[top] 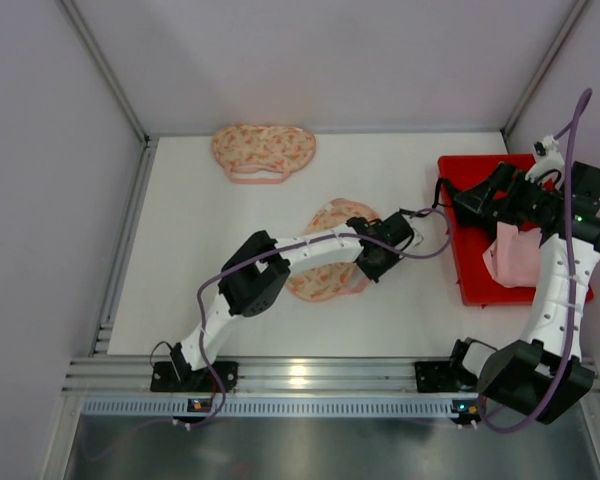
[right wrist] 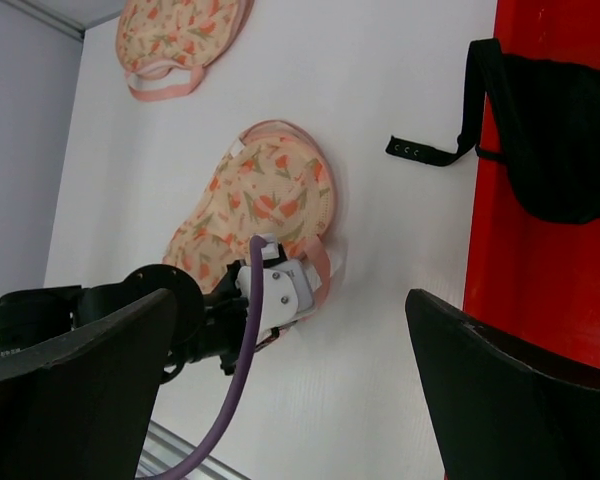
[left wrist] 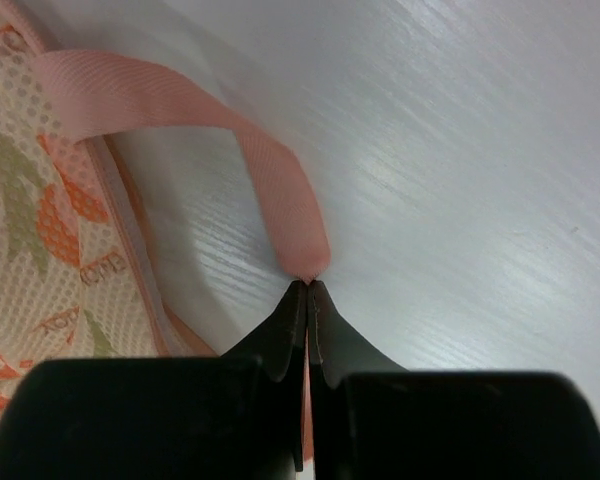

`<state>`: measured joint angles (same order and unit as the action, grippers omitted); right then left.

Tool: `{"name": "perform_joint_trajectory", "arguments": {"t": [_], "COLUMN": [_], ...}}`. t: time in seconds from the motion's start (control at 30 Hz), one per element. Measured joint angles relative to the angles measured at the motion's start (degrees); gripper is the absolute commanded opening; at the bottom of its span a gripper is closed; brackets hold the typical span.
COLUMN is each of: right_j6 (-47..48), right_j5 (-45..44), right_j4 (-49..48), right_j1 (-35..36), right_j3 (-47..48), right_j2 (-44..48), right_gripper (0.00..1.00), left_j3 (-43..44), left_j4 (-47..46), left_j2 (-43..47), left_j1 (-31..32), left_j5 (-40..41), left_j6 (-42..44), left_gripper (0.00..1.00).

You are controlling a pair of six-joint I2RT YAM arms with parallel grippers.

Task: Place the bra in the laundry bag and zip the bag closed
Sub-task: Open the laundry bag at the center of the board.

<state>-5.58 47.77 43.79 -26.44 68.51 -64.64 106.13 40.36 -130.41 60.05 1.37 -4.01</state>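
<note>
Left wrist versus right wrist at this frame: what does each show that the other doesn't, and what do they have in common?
Left wrist only: the pinch itself, with the left gripper shut on the looped end of the pink strap. Right wrist only: the black bra lying in the red tray with one band trailing onto the table, a second floral bag farther off, and the left arm seen from outside. Both: the floral mesh laundry bag that the strap belongs to, and the white table.
</note>
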Motion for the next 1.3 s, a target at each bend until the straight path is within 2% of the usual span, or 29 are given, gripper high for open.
{"name": "perform_joint_trajectory", "arguments": {"t": [0.17, 0.37, 0.47, 0.63, 0.77, 0.83, 0.97, 1.17, 1.3], "right_j6": [0.1, 2.1, 3.7, 5.9, 7.2, 7.6, 8.5, 9.1, 9.3], "right_j5": [0.5, 1.8, 1.9, 3.0, 4.7, 5.1, 4.0, -0.9, -4.4], "right_j4": [-0.1, 0.4, 0.8, 1.6, 1.8, 1.7, 1.5, -0.1, -1.9], "right_j1": [0.0, 0.0, 0.0, -0.1, 0.0, 0.4, 3.7, 17.0, 23.9], "right_j3": [0.0, 0.0, -0.2, -0.2, -0.4, -0.8, -2.0, -6.1, -7.2], "right_j2": [0.0, 0.0, -0.2, -1.5, -2.9, -3.3, -4.4, -6.6, -10.6], "right_gripper": [0.99, 0.99, 0.99, 1.00, 0.99, 0.94, 0.77, 0.54, 0.49], "left_j3": [0.1, 3.1, 3.8, 1.8, -9.6, -16.7, -28.0, -38.3, -42.8], "left_j4": [1.1, 1.1, 0.0, -3.6, -8.1, -9.7, -11.4, -13.2, -14.6], "left_j2": [3.3, 13.4, 18.7, 25.0, 30.1, 32.1, 32.9, 33.2, 34.8], "left_j1": [-1.1, -4.3, -9.5, -21.7, -32.7, -37.2, -43.5, -47.5, -48.4], "left_j5": [-3.7, -10.2, -14.6, -23.5, -28.4, -29.5, -29.7, -26.5, -20.4], "left_j6": [-2.3, -5.2, -7.4, -11.8, -14.1, -14.5, -14.2, -12.5, -12.1], "left_gripper": [0.00, 0.00, 0.00, 0.00, 0.00, 0.00, 0.00, 0.00, 0.00]}}
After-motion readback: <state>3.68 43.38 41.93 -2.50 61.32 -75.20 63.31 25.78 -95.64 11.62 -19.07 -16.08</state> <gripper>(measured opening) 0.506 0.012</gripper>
